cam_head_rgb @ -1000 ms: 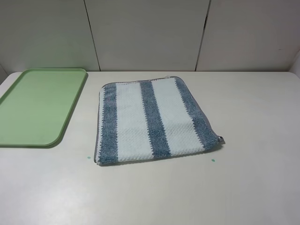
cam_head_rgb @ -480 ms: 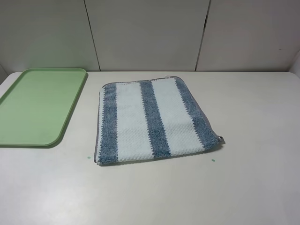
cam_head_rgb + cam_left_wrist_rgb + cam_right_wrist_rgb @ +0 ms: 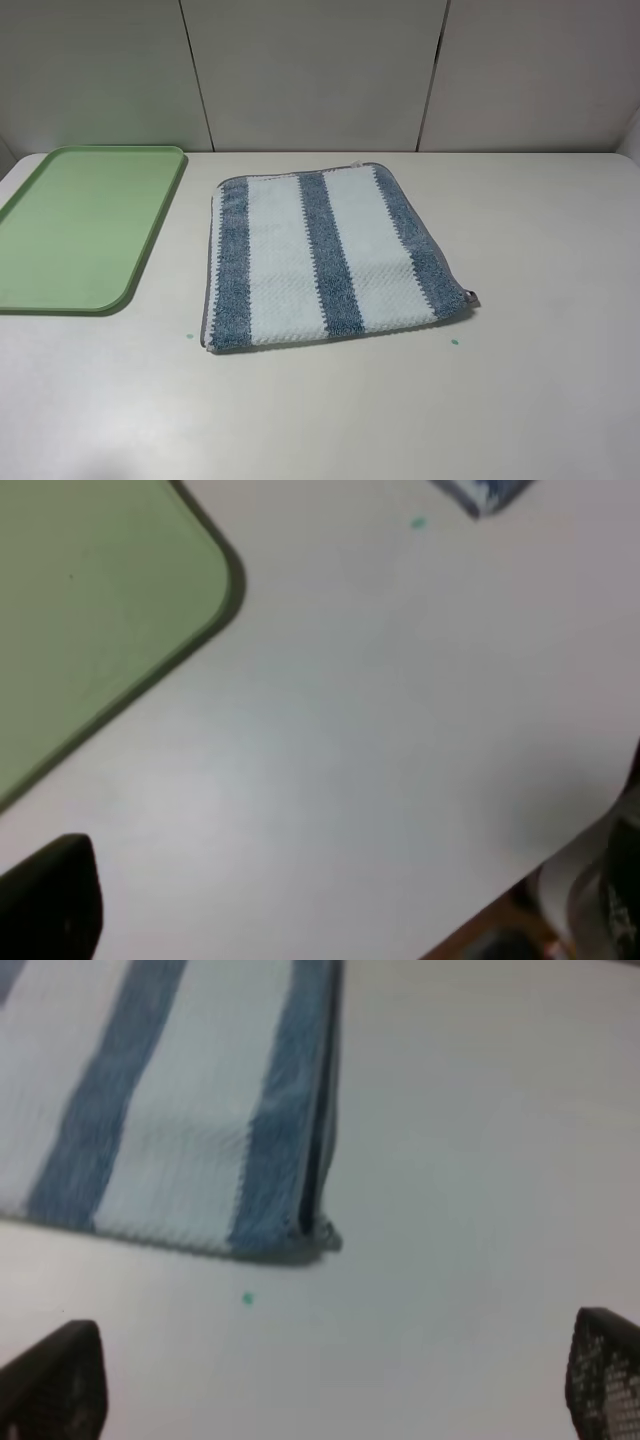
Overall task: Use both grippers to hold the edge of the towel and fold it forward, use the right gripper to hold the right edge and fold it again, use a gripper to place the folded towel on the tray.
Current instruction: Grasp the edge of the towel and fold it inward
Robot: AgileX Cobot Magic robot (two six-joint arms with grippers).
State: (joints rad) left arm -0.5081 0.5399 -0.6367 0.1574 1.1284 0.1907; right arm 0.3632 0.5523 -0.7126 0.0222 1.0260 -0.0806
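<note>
- Towel (image 3: 325, 255) is lying flat on the white table (image 3: 540, 390), in the middle of the frame in the high view, and nothing is touching it.
- Its blue-grey and white stripes are running from the upper side of the frame toward the lower side and leaning a little to the lower right, so the towel is sitting slightly turned.
- Its sides are looking close in length from this angle, so the long axis is not showing clearly.
- The grey hem (image 3: 207, 270) is running down the left side, and a small loop (image 3: 470, 296) is sticking out to the right at the lower right corner.
- Near that corner the right side is showing two layers, one lying on the other.
- The tray (image 3: 158, 225) is lying at the left of the frame, well apart from the towel.
- The right gripper (image 3: 330, 1375) is hovering over the table near the loop corner, with its fingers standing wide apart and holding nothing.
- The left gripper (image 3: 330, 900) is hovering over bare table in front of the tray and the towel. Only one black finger is showing clearly, and it is spread wide and holding nothing.
</note>
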